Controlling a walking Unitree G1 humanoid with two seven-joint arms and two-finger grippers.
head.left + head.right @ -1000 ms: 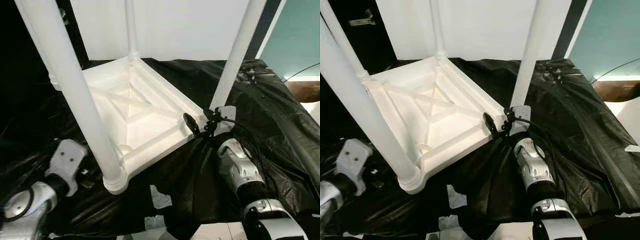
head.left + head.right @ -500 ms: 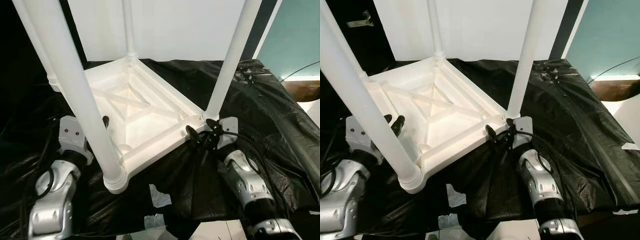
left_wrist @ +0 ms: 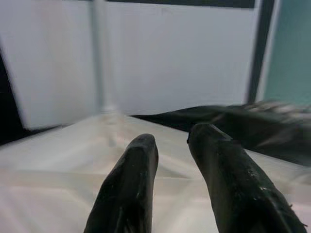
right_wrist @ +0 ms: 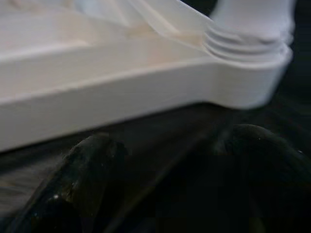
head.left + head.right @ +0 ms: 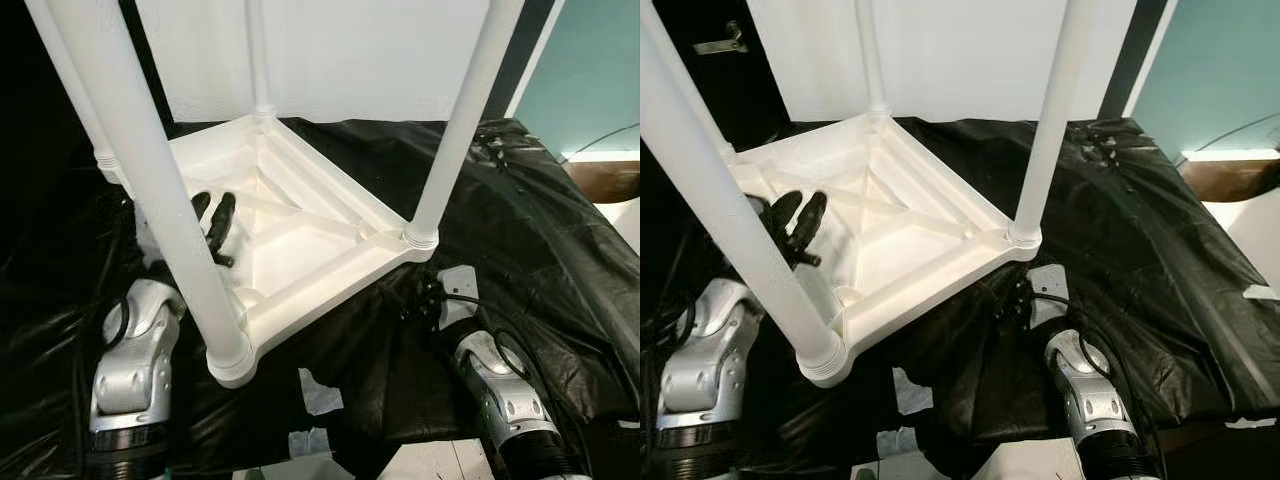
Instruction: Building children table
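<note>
The table point(image 5: 300, 215) is lying upside down on black sheeting point(image 5: 520, 220), all four legs point(image 5: 150, 180) seemingly fitted; flipping is remaining. The left gripper point(image 5: 213, 222), fingers apart, is hovering inside the near-left frame; the right gripper point(image 4: 165, 165), open, is sitting under the near-right corner.

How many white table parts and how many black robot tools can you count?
White legs: 4 (near left leg, near right leg, far leg, far left leg)
White tabletop, upside down: 1
Black tools: 2 (left tool, right tool)
Total: 7
</note>
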